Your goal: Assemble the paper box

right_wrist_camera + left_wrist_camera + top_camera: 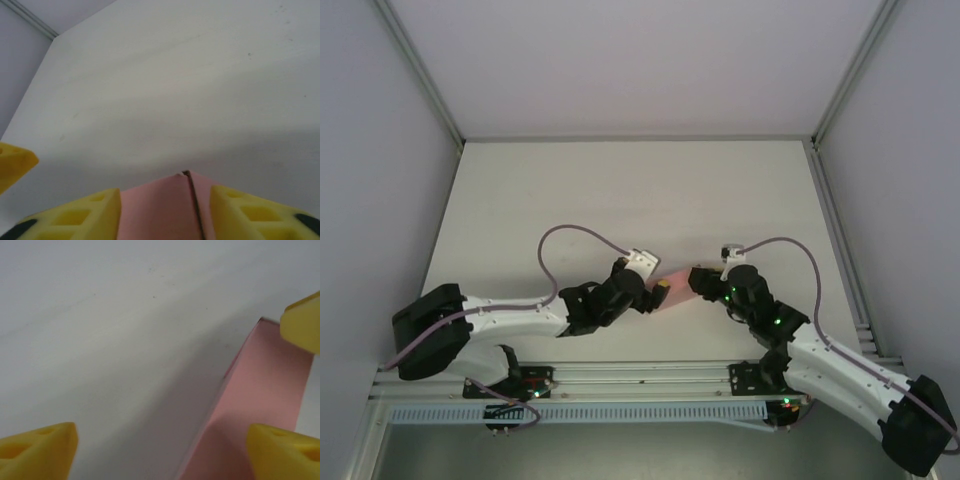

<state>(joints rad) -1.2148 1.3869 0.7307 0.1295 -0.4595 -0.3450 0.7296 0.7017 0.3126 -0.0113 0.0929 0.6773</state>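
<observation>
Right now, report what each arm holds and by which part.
Left fingers stand wide apart, not clamping the paper box: nothing held. Right fingers flank the box's other end; whether they grip it cannot be told.

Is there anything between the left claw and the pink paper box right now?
Nothing visible stands between them. The left claw is open, and the pink paper box sits just inside one finger, with table across the rest of the gap.
</observation>
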